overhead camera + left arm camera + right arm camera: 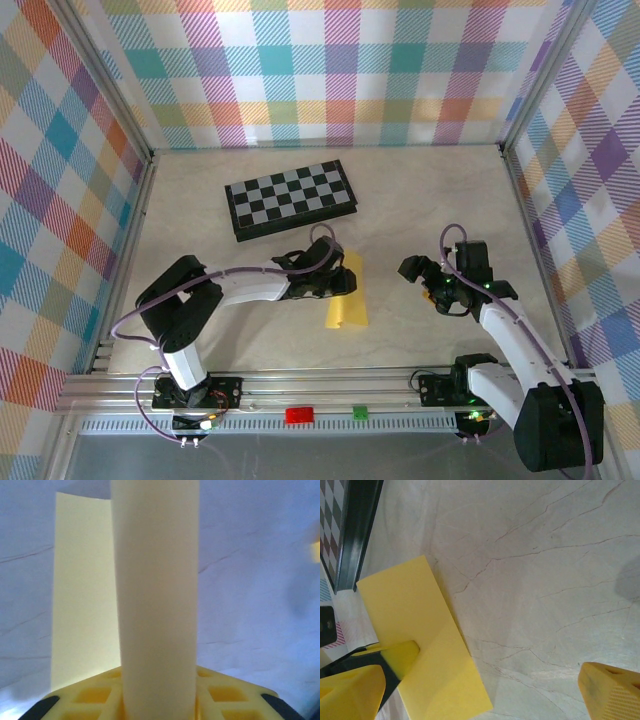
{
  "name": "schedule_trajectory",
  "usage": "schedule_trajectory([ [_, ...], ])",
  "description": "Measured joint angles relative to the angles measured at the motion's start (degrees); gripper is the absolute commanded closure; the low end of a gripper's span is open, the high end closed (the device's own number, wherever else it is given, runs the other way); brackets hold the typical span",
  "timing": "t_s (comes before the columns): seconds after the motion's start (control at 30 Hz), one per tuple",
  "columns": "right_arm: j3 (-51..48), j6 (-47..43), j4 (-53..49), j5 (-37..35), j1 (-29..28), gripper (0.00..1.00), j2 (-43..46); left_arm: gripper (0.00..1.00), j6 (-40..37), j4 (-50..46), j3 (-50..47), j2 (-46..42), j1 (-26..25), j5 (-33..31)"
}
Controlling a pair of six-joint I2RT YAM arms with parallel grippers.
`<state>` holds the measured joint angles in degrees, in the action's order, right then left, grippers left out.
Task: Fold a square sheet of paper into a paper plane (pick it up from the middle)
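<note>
The sheet of paper (pixel 348 305) lies on the counter (pixel 430 200) as a long yellow strip, roughly midway between the two arms and just on the near side of the chessboard (pixel 291 197). In the top view its long axis runs from far to near. One short end points toward the chessboard's near right corner, and the other points toward the arm bases. Both ends are cut square, and the near end looks the broader of the two.

The left arm (pixel 250 288) reaches in from the left, with the left jaws at the strip's left edge, about halfway along it. In the left wrist view a raised band of paper rises up the middle of the picture from between the yellow fingers (pixel 95 695), while a flat part lies on the counter to its left. The left jaws stand on either side of that band, but I cannot tell whether they are pinching it.

The right arm (pixel 510 335) holds the right jaws over bare counter to the right of the strip, clear of it. In the right wrist view its two yellow fingertips (pixel 612 690) sit at opposite bottom corners, so these jaws are spread wide and hold nothing.
</note>
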<state>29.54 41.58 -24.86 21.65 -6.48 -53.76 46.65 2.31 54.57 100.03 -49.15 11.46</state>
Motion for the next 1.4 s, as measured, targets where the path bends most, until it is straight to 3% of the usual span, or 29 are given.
schedule_trajectory([
  [0.23,0.00,1.57,-0.28,-0.37,0.00,0.01,2.43,0.69,7.17,16.59,-4.46,-0.26,2.89,10.54],
  [0.47,-0.48,2.80,-0.31,-0.57,0.00,0.01,4.26,0.70,13.75,29.31,-11.69,-0.39,5.44,15.15],
  [1.07,-3.63,5.35,8.28,6.08,-0.02,0.01,7.56,0.60,4.31,10.93,-11.17,-0.98,5.97,10.34],
  [1.4,-3.63,5.53,10.12,7.63,-2.45,0.02,3.58,0.45,-4.66,-1.64,-6.58,-2.27,5.97,5.38],
])
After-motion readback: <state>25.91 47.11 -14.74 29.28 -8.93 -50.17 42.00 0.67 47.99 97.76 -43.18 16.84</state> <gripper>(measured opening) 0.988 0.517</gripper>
